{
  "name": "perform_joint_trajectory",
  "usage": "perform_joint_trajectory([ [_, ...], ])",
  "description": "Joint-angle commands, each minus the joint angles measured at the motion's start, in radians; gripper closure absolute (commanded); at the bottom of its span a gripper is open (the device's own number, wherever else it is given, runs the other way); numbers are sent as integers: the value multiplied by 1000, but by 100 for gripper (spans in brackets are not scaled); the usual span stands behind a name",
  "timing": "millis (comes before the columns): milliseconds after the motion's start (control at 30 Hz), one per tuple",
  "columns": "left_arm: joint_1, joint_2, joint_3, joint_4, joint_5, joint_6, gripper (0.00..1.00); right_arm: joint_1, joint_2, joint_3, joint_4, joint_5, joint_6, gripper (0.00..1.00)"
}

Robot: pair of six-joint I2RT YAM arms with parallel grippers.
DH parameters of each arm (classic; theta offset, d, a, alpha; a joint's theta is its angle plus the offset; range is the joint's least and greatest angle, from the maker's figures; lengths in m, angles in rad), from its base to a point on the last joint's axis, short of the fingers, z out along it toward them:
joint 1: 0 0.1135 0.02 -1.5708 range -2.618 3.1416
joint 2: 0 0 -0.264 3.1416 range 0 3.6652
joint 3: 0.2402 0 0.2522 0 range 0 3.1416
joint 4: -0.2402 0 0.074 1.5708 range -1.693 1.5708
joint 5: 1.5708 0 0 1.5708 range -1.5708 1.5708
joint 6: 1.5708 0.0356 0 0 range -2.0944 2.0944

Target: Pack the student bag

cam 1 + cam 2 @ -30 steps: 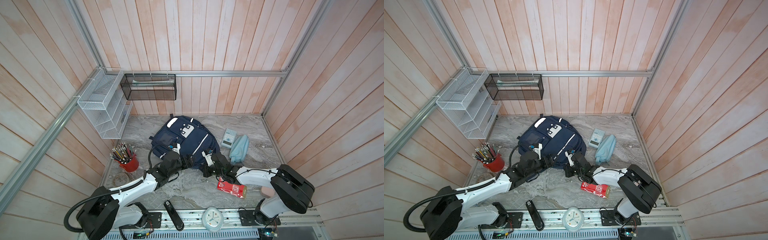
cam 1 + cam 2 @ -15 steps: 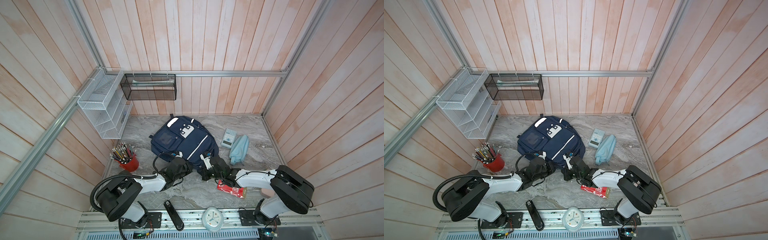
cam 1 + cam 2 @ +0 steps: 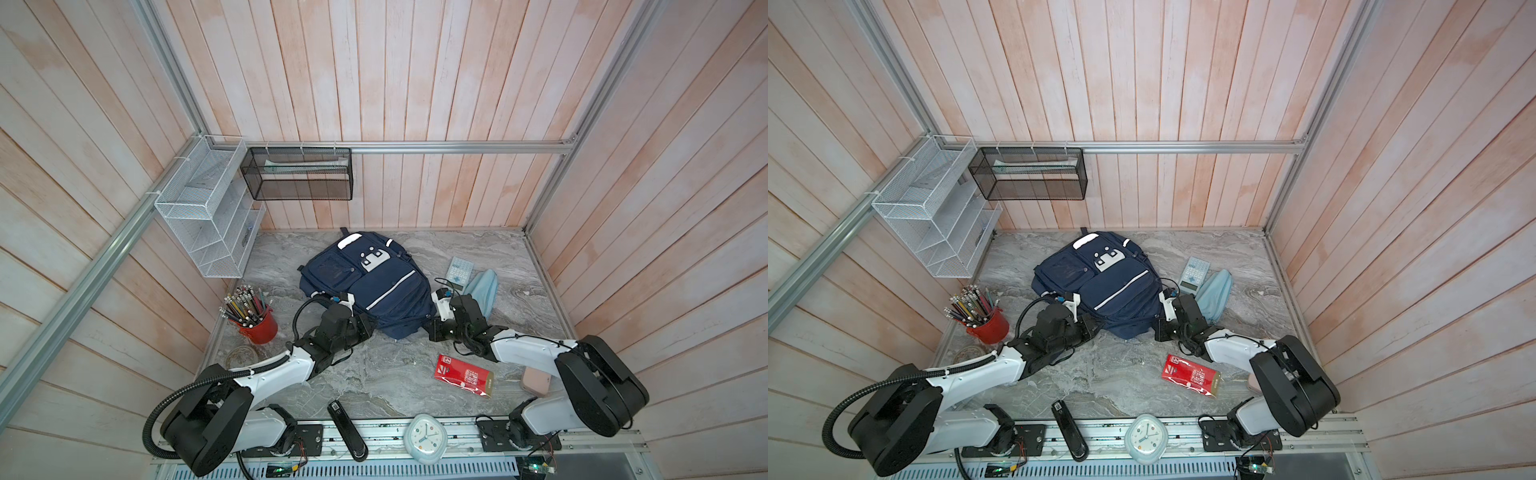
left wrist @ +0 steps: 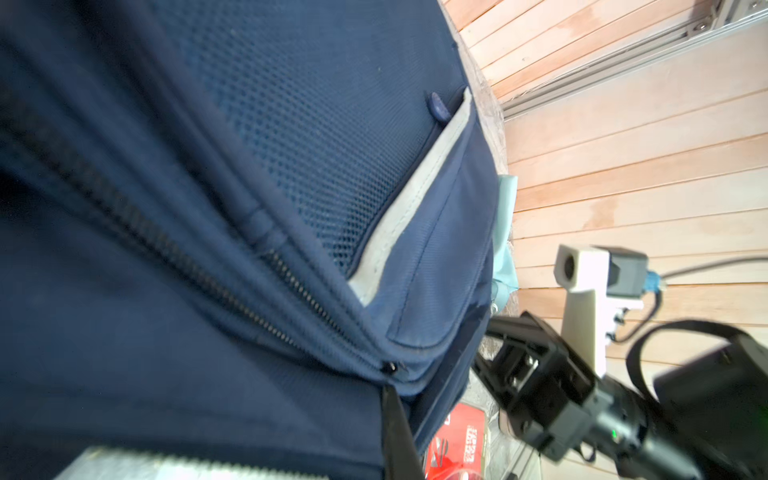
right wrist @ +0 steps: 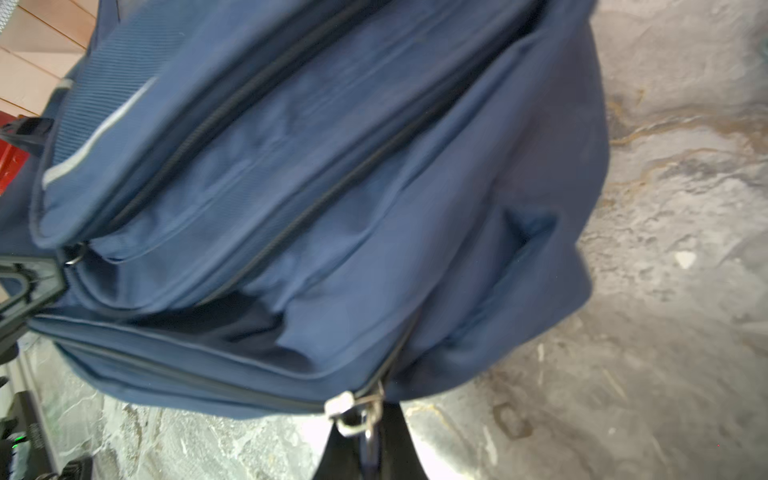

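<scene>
1. Newly closed since a second ago, left gripper (image 3: 369, 328) pinches the student bag (image 3: 374, 286) at its near-left corner.
2. Right gripper (image 5: 365, 436) clamps the bag's zipper pull (image 5: 353, 411).
3. Bag lies mid-table on the grey marble tabletop (image 3: 395, 374), ringed by wooden plank walls (image 3: 415, 83).

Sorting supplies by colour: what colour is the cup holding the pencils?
The pencil cup is red, clearest in a top view.

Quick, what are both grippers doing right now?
Left gripper: closed on the student bag edge.
Right gripper: closed on the bag's zipper pull.
</scene>
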Motion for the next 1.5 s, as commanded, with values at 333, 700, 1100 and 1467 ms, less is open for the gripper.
perform_joint_trajectory([
  [333, 233, 53, 145, -144, -39, 253, 95, 117, 40, -2, -136, 36, 41, 100],
  [700, 240, -28, 169, -234, -15, 242, 47, 360, 346, 324, 50, 63, 203, 100],
  [1100, 72, -55, -25, 34, -5, 17, 30, 407, 390, 380, 100, -6, 144, 100],
  [1467, 71, 185, 74, 27, -77, 126, 100, 406, 331, 326, 63, 36, 137, 100],
])
